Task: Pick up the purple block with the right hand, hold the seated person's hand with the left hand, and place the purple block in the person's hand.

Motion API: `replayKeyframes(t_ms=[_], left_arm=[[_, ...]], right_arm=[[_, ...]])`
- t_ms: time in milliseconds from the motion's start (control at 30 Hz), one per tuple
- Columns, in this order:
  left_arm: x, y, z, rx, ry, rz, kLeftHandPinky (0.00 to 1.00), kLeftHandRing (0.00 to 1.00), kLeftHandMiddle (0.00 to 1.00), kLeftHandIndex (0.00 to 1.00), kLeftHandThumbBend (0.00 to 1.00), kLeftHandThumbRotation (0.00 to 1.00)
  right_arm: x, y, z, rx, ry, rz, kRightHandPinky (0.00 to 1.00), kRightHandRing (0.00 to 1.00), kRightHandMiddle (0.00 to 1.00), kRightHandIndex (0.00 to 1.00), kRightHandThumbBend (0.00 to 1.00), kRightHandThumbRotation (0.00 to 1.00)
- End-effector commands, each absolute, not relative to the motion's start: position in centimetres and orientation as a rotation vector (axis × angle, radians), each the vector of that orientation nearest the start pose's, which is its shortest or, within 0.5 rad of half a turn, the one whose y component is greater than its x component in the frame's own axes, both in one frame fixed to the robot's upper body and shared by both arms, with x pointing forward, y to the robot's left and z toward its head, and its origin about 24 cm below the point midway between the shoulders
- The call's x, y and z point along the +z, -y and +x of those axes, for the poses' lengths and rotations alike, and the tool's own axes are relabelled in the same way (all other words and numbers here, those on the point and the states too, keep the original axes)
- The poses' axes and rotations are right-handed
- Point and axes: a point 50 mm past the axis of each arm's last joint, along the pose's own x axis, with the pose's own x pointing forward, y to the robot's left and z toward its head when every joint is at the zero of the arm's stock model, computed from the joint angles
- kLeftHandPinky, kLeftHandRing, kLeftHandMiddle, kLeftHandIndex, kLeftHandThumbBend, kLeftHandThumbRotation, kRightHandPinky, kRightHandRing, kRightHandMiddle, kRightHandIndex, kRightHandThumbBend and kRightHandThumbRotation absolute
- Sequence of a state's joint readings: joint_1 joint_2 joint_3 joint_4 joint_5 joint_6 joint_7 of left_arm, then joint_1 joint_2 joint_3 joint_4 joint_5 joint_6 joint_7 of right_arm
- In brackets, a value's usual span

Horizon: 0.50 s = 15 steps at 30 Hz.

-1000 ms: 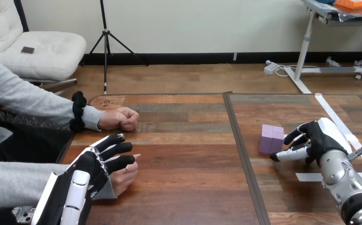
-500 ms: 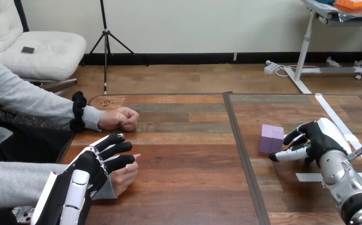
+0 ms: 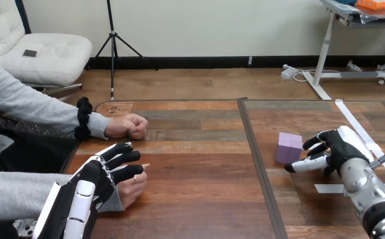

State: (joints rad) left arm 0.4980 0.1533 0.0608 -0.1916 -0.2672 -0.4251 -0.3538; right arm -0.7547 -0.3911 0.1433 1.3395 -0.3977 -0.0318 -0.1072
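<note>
The right hand point(image 3: 340, 147) was spread just right of the purple block point(image 3: 288, 148); closing off-centre could push it left.

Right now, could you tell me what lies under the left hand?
The person's nearer hand, resting on the table; its fingers stick out, while its back is covered.
</note>
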Motion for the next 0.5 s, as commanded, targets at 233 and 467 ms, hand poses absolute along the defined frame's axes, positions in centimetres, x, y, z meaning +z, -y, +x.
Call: replayKeyframes(t_ms=[233, 467], left_arm=[[5.53, -19.91, 15.92, -0.173, 0.258, 0.0, 0.77, 0.71, 0.76, 0.75, 0.58, 1.0], [5.5, -19.88, 16.01, -0.179, 0.259, -0.006, 0.77, 0.71, 0.76, 0.75, 0.59, 1.0]], right_arm=[[1.94, 24.2, 35.5, -0.031, -0.579, -0.871, 0.42, 0.63, 0.71, 0.86, 1.0, 0.29], [2.13, 24.12, 35.66, -0.016, -0.611, -0.895, 0.44, 0.66, 0.73, 0.91, 1.0, 0.34]])
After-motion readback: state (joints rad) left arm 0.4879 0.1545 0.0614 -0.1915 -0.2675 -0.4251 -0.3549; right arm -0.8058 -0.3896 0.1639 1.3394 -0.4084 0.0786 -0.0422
